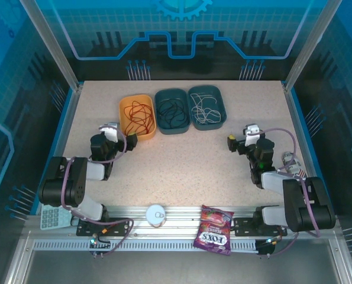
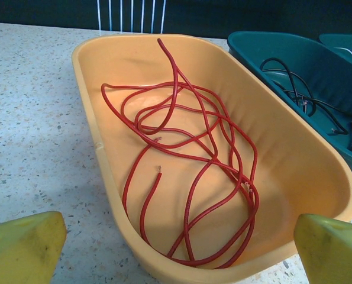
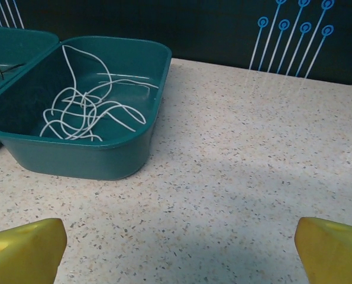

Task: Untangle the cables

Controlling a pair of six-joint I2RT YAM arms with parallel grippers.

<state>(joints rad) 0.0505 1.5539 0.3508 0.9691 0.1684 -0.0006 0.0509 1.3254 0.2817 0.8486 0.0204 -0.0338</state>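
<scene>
The cables lie sorted in three trays at the back of the table. Red cables curl loosely in the orange tray. Black cables sit in the middle teal tray. White cables rest in the right teal tray. My left gripper hovers open at the orange tray's near end, holding nothing. My right gripper stands open over bare table, to the right of the white cables' tray.
The speckled table stretches between the two arms. On the front rail lie a purple candy bag, a white round object and a calculator. Glass walls stand around the table.
</scene>
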